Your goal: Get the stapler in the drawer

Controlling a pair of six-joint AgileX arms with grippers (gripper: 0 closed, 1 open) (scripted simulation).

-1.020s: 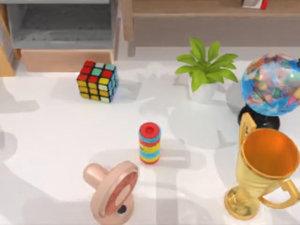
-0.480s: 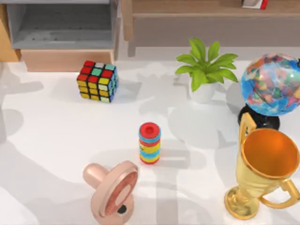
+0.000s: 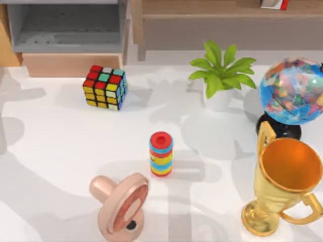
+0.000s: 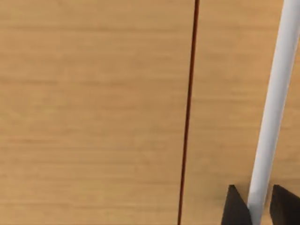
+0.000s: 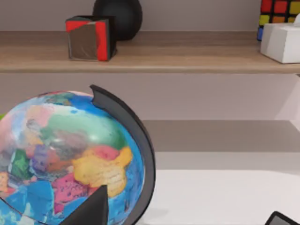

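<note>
The drawer (image 3: 70, 64) stands pulled out at the table's back left, grey inside with a tan front panel. A small box (image 3: 276, 4) with red edges lies on the long wooden shelf (image 3: 212, 15) at the back right. In the right wrist view the box (image 5: 89, 37) rests on the shelf (image 5: 164, 61), above and behind the globe (image 5: 70, 154). My right gripper (image 5: 187, 213) is open beside the globe, well short of the box, holding nothing. My left gripper (image 4: 258, 208) is a little open, close against a light wooden panel (image 4: 93, 112) with a white bar (image 4: 276, 93).
On the table stand a Rubik's cube (image 3: 105, 86), a striped ring stack (image 3: 161, 154), a pink round object (image 3: 121, 204), a potted plant (image 3: 220, 70), the globe (image 3: 292, 91) and a gold trophy (image 3: 285, 181). A black ball (image 5: 117, 16) and a white box (image 5: 281, 42) sit on the shelf.
A tan and grey shape at the far left edge of the top view is still there, but the shadows there shifted. The table's objects have not moved.
</note>
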